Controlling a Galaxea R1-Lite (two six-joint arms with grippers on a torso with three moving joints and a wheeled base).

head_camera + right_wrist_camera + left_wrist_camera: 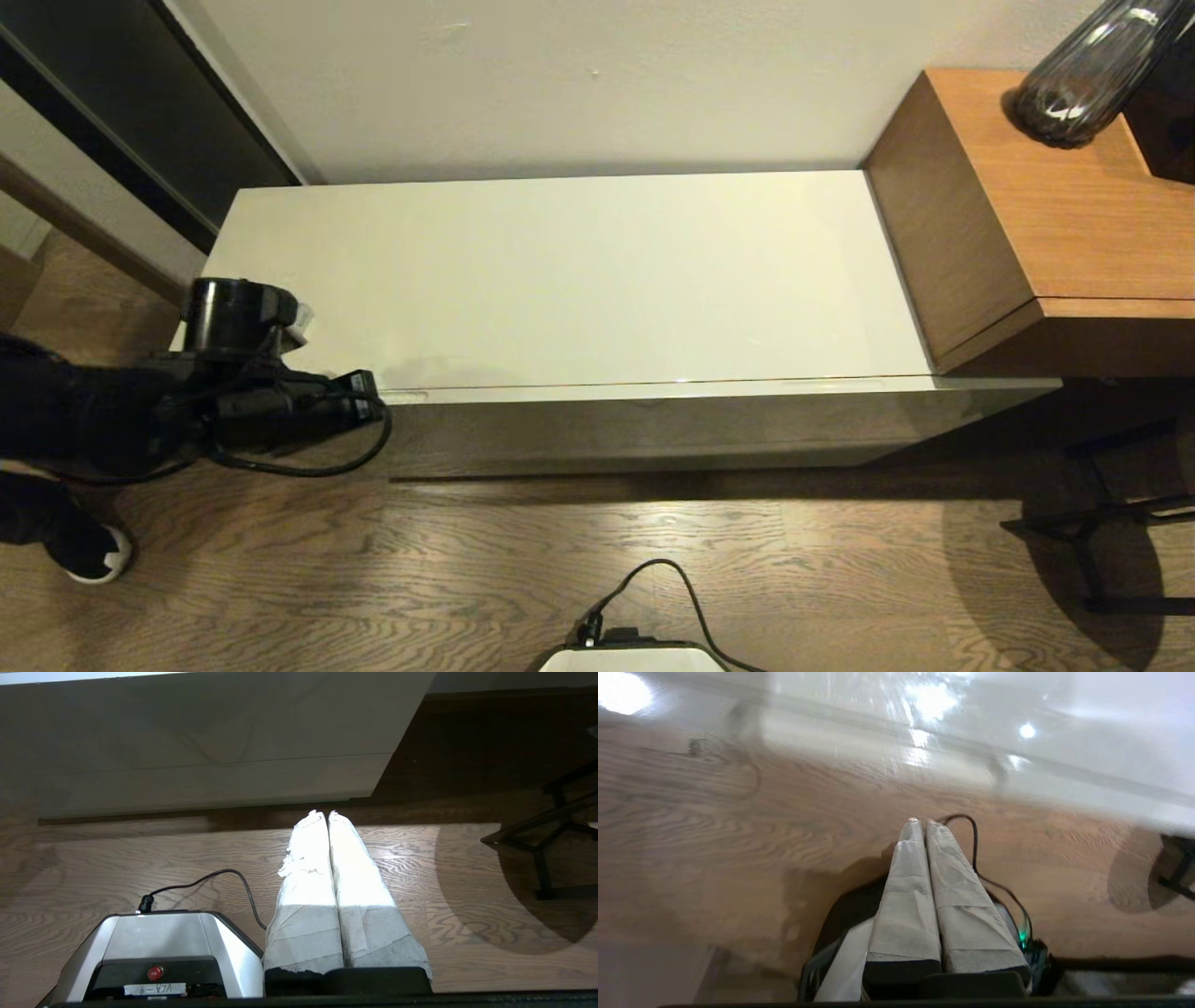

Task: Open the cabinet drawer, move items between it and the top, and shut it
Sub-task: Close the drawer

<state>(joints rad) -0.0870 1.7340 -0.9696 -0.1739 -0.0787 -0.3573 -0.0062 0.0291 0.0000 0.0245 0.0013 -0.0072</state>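
Note:
The cabinet's glossy cream top (pixel 579 271) is bare. Below it the cabinet drawer (pixel 653 425) is pushed in flush, with a slim slot handle near each end (pixel 406 397) (pixel 831 384). No items are in view. My left arm (pixel 271 397) hangs at the cabinet's front left corner, beside the left slot. The left gripper (pixel 923 822) is shut on nothing, its taped fingers pressed together over the wooden floor. My right gripper (pixel 325 813) is low in front of the drawer (pixel 210 723), above the floor, and also shut with nothing in it.
A higher orange-brown wooden surface (pixel 1074 196) adjoins the cabinet's right end and carries a dark glass vase (pixel 1083 84). Black metal stand legs (pixel 1102 532) are on the floor at the right. My base (pixel 625 658) with its cable sits in front. A dark shoe (pixel 89 555) is at the far left.

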